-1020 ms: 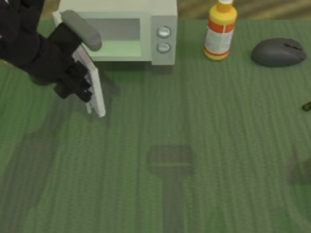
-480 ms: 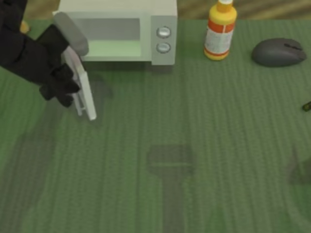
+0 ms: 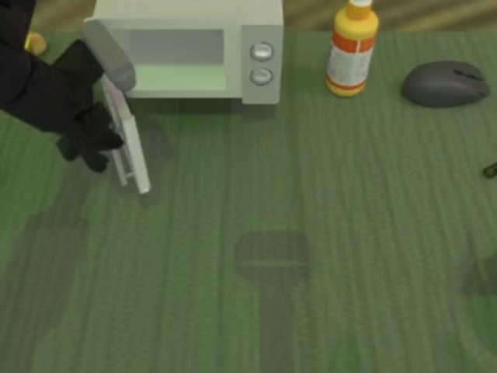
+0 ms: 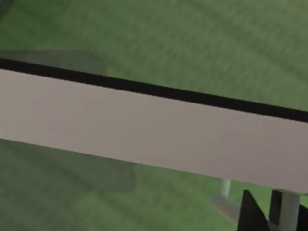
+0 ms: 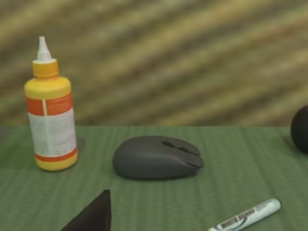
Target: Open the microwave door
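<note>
The off-white microwave (image 3: pixel 186 23) stands at the back left, two silver knobs (image 3: pixel 262 52) on its front panel and its pale green inside showing. The door (image 3: pixel 133 151) is swung out on its left hinge and points toward the table's front, nearly square to the microwave's front. My left gripper (image 3: pixel 107 146) is at the door's outer face, left of it. In the left wrist view the door (image 4: pixel 144 130) runs across as a pale band, and the black fingers (image 4: pixel 252 214) are shut on the door's handle (image 4: pixel 288 211). Of my right gripper only one dark fingertip (image 5: pixel 96 214) shows.
An orange-and-yellow bottle (image 3: pixel 351 50) stands right of the microwave. A dark grey mouse (image 3: pixel 444 84) lies at the back right. A marker (image 5: pixel 245 215) lies near the right edge. A small orange thing (image 3: pixel 34 42) sits behind my left arm.
The door has swung further open, its free edge moving left. My left gripper moved left and slightly toward the front with the handle. Nothing else moved.
</note>
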